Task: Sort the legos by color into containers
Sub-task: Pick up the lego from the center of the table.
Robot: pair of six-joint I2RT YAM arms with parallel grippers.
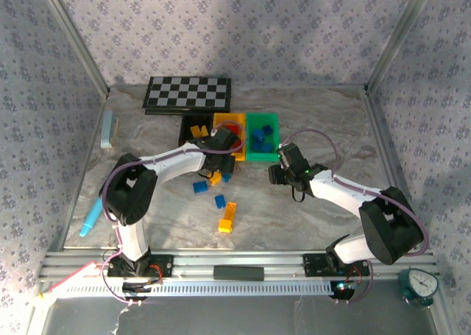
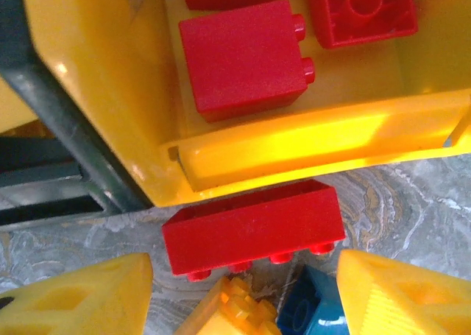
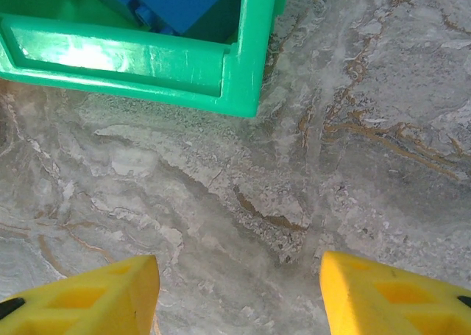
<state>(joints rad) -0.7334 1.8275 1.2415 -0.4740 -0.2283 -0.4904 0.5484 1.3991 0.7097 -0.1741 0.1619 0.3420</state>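
Note:
Three containers stand in a row: a black bin [image 1: 187, 132] with yellow-orange legos, a yellow bin [image 1: 229, 121] [image 2: 110, 70] with red legos [image 2: 246, 59], and a green bin [image 1: 263, 152] [image 3: 221, 62] with blue legos [image 3: 184, 0]. My left gripper [image 1: 222, 148] [image 2: 243, 265] is open at the yellow bin's near wall. Outside that wall, a long red lego [image 2: 254, 228] lies on its side on the table between the fingertips, ungripped. An orange lego [image 2: 228, 313] and a blue lego [image 2: 313, 313] lie just below it. My right gripper [image 1: 282, 163] [image 3: 239, 265] is open over bare table near the green bin's corner.
Loose legos lie in the middle of the table: blue ones [image 1: 199, 187] [image 1: 220, 201] and orange ones [image 1: 214, 179] [image 1: 227, 217]. A checkerboard [image 1: 188, 93] lies behind the bins. A pale blue object [image 1: 108, 129] and a blue pen-like object [image 1: 92, 219] lie at the left edge.

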